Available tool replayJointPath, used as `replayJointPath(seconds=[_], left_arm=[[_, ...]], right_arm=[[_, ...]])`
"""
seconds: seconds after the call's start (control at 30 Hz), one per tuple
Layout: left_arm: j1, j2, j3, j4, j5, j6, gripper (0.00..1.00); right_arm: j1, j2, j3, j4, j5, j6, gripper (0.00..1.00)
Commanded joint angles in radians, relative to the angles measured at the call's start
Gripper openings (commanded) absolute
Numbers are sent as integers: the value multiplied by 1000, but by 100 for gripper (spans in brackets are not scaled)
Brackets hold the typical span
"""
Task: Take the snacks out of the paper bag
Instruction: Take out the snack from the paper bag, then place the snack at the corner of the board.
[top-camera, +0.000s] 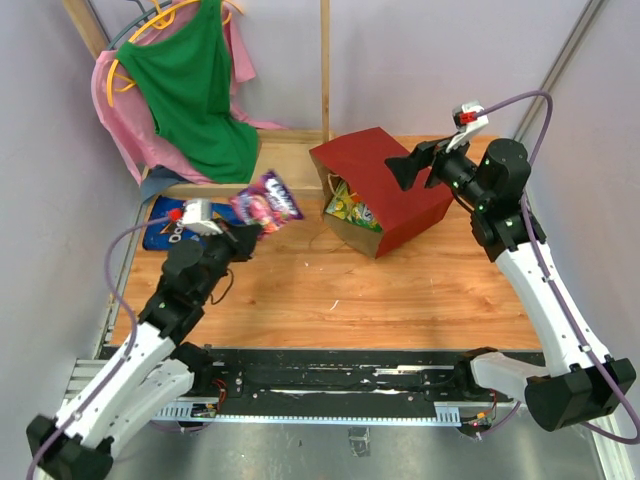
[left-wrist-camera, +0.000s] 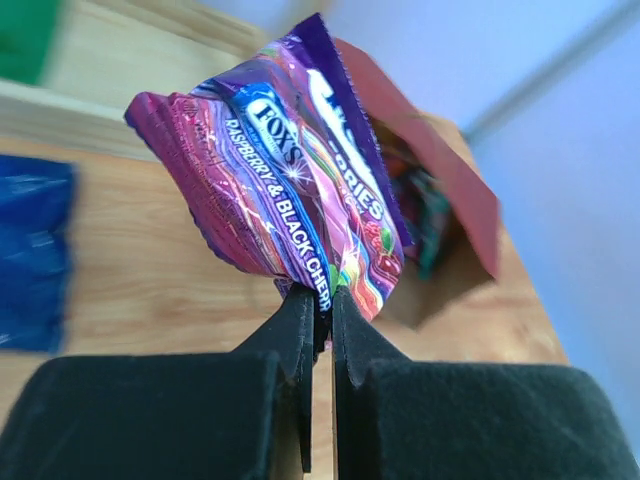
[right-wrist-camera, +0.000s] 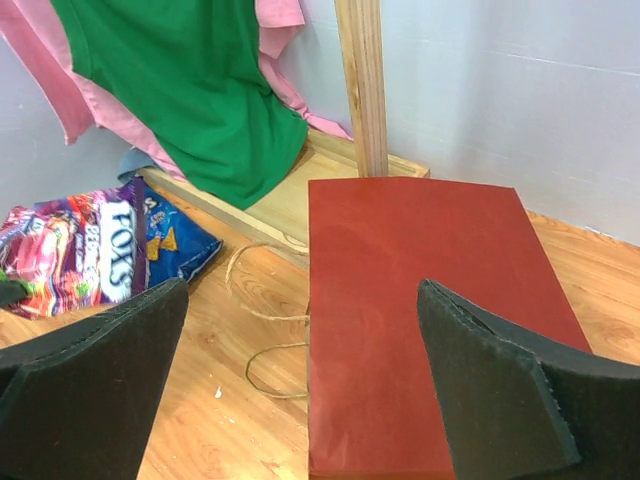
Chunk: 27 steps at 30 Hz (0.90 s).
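Note:
The dark red paper bag (top-camera: 385, 185) lies on its side at the back middle of the table, its mouth facing left. Colourful packets (top-camera: 352, 208) show inside the mouth. My left gripper (top-camera: 245, 235) is shut on a purple Fox's candy packet (top-camera: 266, 200), held in the air left of the bag; in the left wrist view the fingertips (left-wrist-camera: 300, 310) pinch the packet's (left-wrist-camera: 290, 190) lower edge. A blue Doritos bag (top-camera: 160, 228) lies flat at the far left. My right gripper (top-camera: 405, 170) is open and empty above the bag's red side (right-wrist-camera: 420, 260).
Green and pink clothes (top-camera: 190, 90) hang on a wooden rack at the back left, with its post (top-camera: 325, 70) and base board (top-camera: 285, 160) behind the bag. The bag's cord handles (right-wrist-camera: 262, 330) lie on the table. Walls close in on both sides.

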<state>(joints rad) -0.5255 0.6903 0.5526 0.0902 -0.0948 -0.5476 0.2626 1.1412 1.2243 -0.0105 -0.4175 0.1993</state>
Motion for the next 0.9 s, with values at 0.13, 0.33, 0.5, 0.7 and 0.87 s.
replayJointPath(seconds=[0.13,0.33,0.5,0.7,0.87], left_arm=[[93,-281,13,-409,-491,-146,1],[94,-387,-26,-616,-789,-431,1],[94,-566,-65,-762,-988,-572,1],[94,-632,-78,-978,-1093,-801,1],[94,-600,-68,-1103,-1130,-983,1]], right_arm=[[-8,19,-1,82,-65,84,98],[-9,35,5,93,-94,105,99],[-9,46,5,102,-109,113,99],[-10,60,7,110,-128,128,99],[-9,48,4,105,-126,123,99]])
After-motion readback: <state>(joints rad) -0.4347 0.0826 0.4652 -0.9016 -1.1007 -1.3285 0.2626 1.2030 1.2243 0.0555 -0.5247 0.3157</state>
